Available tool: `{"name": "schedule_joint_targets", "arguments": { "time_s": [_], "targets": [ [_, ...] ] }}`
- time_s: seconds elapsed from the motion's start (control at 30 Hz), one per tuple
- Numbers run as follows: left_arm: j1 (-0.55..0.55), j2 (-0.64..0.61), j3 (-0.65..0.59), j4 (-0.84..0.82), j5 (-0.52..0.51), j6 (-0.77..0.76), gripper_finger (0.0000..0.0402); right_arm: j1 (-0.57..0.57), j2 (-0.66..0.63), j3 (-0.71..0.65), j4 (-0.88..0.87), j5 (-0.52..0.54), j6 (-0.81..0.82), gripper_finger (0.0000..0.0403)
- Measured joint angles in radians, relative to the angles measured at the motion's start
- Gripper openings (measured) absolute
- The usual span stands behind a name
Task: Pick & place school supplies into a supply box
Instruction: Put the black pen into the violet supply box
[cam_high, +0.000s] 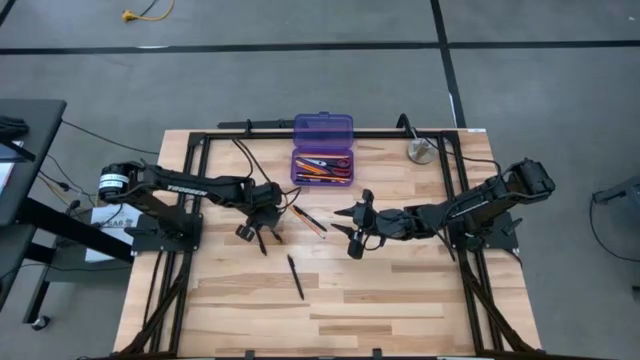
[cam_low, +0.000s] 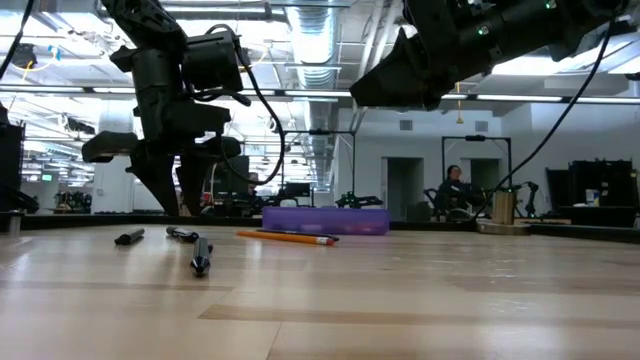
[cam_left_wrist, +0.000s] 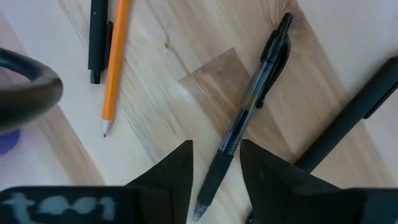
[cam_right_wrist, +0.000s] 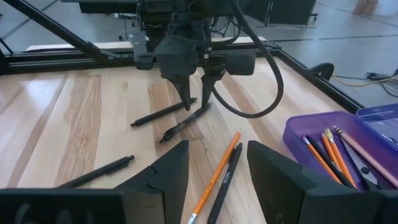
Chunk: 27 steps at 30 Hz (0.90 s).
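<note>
Item 1, supply box (cam_high: 322, 150): translucent purple, lid swung open, at 12 o'clock on the wooden surface (cam_high: 400, 290). Orange pencils and dark pens already lie inside.

Item 2, loose supplies: an orange pencil (cam_high: 310, 221) and a black pen (cam_right_wrist: 224, 183) side by side near centre; two more black pens under my left arm; one black pen (cam_high: 296, 276) alone toward 6 o'clock.

Item 3, my left gripper (cam_high: 257, 233): at about 9 o'clock of centre, pointed down, fingers released and straddling the grip end of a clear-barrelled black pen (cam_left_wrist: 249, 115). Not yet clenched on it.

Item 4, my right gripper (cam_high: 355, 232): at about 3 o'clock of centre, raised off the surface, fingers spread, carrying nothing, waiting.

Item 5, silver disc (cam_high: 421, 151): at 1 o'clock, not for packing.

Step in hand, by my reading: picking up the straddled pen. Next move calls for settling lower, closing squarely across the thin barrel so it does not roll out, then lifting toward 12 o'clock.
</note>
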Motion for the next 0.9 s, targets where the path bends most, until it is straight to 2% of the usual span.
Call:
{"name": "schedule_joint_targets", "arguments": {
  "time_s": [0.2, 0.37, 0.77, 0.9],
  "targets": [
    [-0.011, 0.0, 0.0, 0.013, -0.04, 0.071, 0.0158, 0.0, 0.0, 0.0, 0.0, 0.0, 0.003, 0.0157],
    [-0.011, 0.0, 0.0, 0.008, -0.039, 0.071, 0.0179, 0.0, 0.0, 0.0, -0.004, 0.0, 0.018, 0.0155],
    [-0.011, 0.003, 0.0, 0.009, -0.041, 0.06, 0.0183, 0.0, 0.0, 0.0, -0.004, 0.0, 0.018, 0.0157],
    [-0.013, 0.058, -0.001, 0.008, -0.056, 0.056, 0.0183, 0.0, 0.0, 0.0, -0.004, 0.0, 0.018, 0.0155]
  ]
}}
